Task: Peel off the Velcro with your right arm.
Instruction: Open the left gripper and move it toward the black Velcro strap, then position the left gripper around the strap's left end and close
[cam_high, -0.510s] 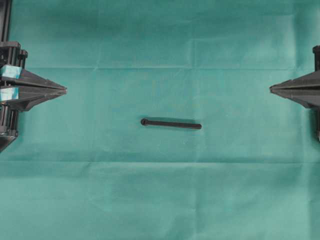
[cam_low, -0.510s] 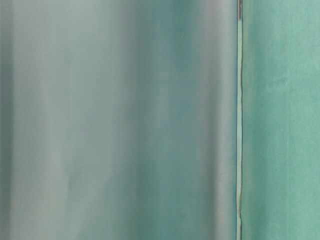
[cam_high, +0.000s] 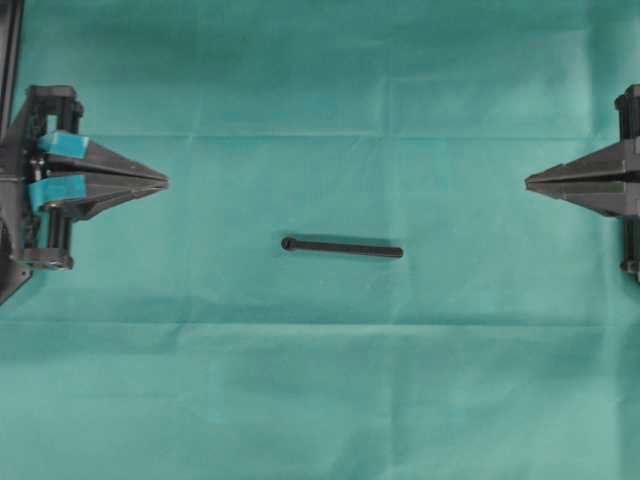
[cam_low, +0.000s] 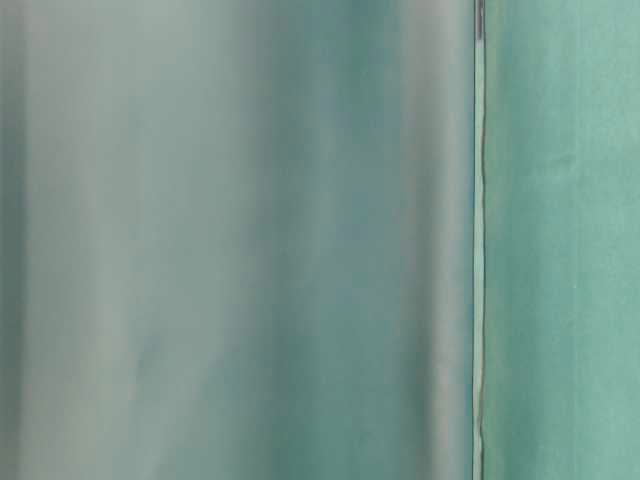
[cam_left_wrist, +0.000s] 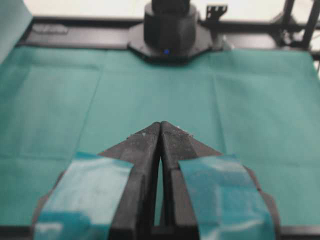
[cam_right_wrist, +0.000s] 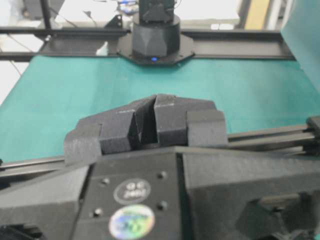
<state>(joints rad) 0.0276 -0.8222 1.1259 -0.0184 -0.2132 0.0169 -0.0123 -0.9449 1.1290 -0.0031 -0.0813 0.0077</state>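
Velcro lies flat at centre frame on the green cloth-covered surface, knob end pointing left. Right gripper at right edge, jaws pressed together, empty, well apart from strip. Left gripper at left edge, jaws likewise pressed together. Strip looks light, thin, stiff; likely stays straight when lifted. Best hold: probably the plain right end, pinched low.

One Velcro strip is lying on one green cloth that is covering the surface. Two grippers are showing: the left gripper, wearing two teal pads, and the all-black right gripper.
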